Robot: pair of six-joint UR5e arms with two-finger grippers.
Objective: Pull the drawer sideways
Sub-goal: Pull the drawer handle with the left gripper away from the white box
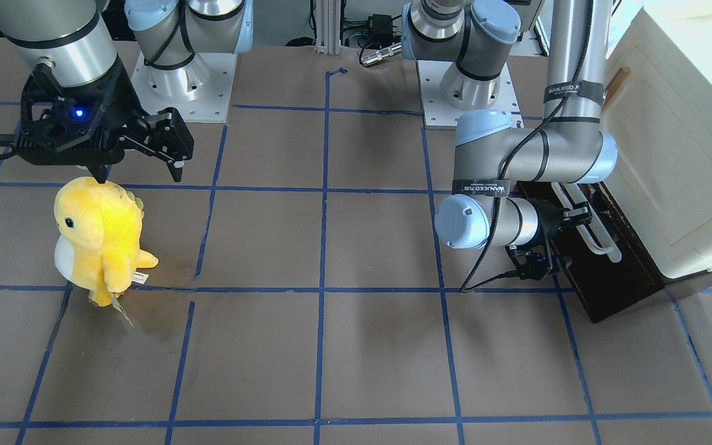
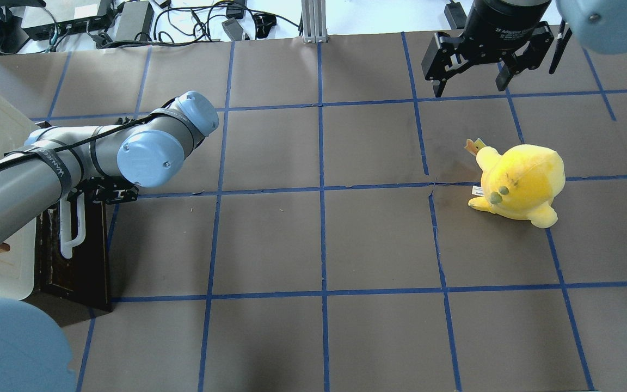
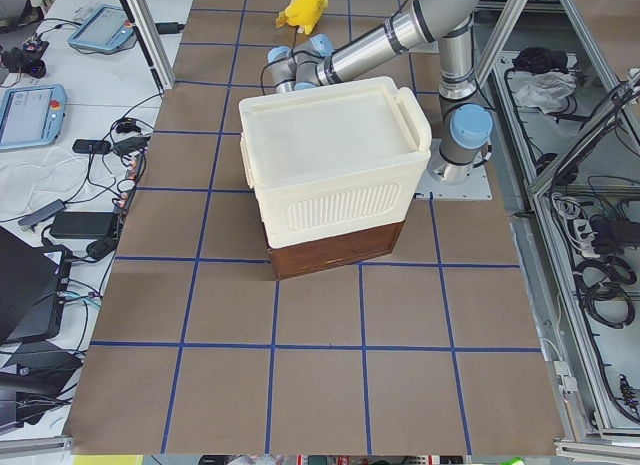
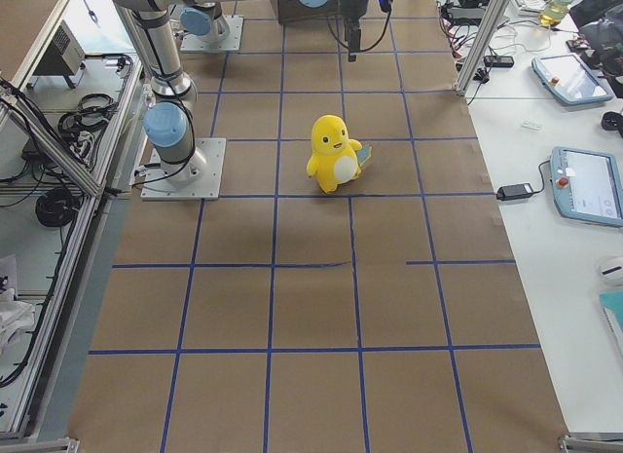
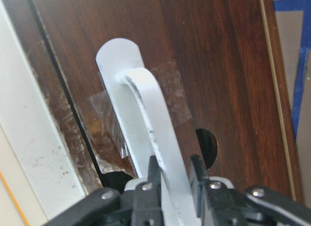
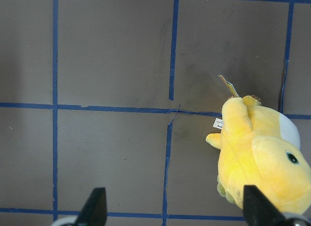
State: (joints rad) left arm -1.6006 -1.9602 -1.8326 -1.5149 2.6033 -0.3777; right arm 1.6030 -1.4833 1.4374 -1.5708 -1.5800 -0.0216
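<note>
The drawer [image 1: 609,281] has a dark brown wooden front and a long white bar handle [image 1: 600,241], low in the cream cabinet [image 1: 671,154]. My left gripper [image 1: 580,217] is shut on that handle near its middle. In the left wrist view the two fingers [image 5: 154,180] press either side of the white bar [image 5: 150,119] against the brown front [image 5: 218,75]. The drawer [image 2: 82,256] and handle [image 2: 68,231] also show in the overhead view, with the left arm over them. My right gripper [image 2: 471,87] is open and empty, hanging above the table.
A yellow plush toy [image 1: 99,238] stands on the brown paper-covered table just below the right gripper [image 1: 139,164]; it also shows in the right wrist view [image 6: 262,153]. Blue tape lines grid the table. Both arm bases stand at the robot side.
</note>
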